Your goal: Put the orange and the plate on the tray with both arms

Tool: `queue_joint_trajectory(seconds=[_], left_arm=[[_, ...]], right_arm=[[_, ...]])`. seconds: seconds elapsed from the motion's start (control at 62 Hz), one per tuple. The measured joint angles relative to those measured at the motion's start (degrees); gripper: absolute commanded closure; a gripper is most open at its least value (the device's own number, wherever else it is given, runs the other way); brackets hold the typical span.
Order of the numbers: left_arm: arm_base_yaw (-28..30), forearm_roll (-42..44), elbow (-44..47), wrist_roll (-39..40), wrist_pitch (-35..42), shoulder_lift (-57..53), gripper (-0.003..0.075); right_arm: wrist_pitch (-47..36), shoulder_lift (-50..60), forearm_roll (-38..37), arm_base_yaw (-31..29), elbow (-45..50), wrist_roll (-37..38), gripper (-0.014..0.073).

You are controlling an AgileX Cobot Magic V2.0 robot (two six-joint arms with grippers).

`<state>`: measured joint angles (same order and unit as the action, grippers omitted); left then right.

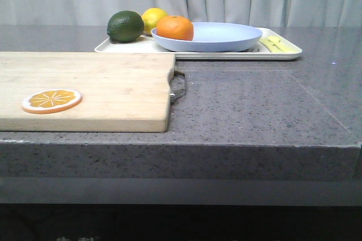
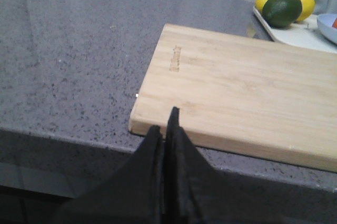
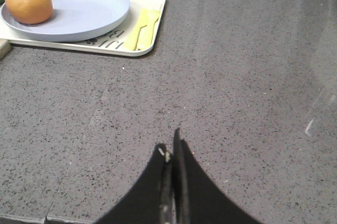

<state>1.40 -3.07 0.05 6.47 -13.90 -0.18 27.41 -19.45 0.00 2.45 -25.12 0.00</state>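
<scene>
Orange [image 1: 175,28] sits on plate [image 1: 220,36], well beyond right gripper [image 3: 172,153].

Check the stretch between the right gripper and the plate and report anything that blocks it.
Nothing visible blocks it. Only bare grey counter lies between the right gripper, fingers closed, and the plate. The plate already sits on the tray with the orange on it.
</scene>
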Motion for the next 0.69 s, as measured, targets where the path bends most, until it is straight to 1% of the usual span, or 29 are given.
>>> queue_joint_trajectory(seconds=[0.177,0.694], left_arm=[[0.0,-1.0,0.0,0.0,3.2,0.0,0.0738],[0.0,-1.1,0.0,0.0,3.6,0.0,0.0738]], right_arm=[[0.0,0.0,0.0,0.0,0.0,0.0,0.0654],[0.0,0.0,0.0,0.0,0.0,0.0,0.0654]])
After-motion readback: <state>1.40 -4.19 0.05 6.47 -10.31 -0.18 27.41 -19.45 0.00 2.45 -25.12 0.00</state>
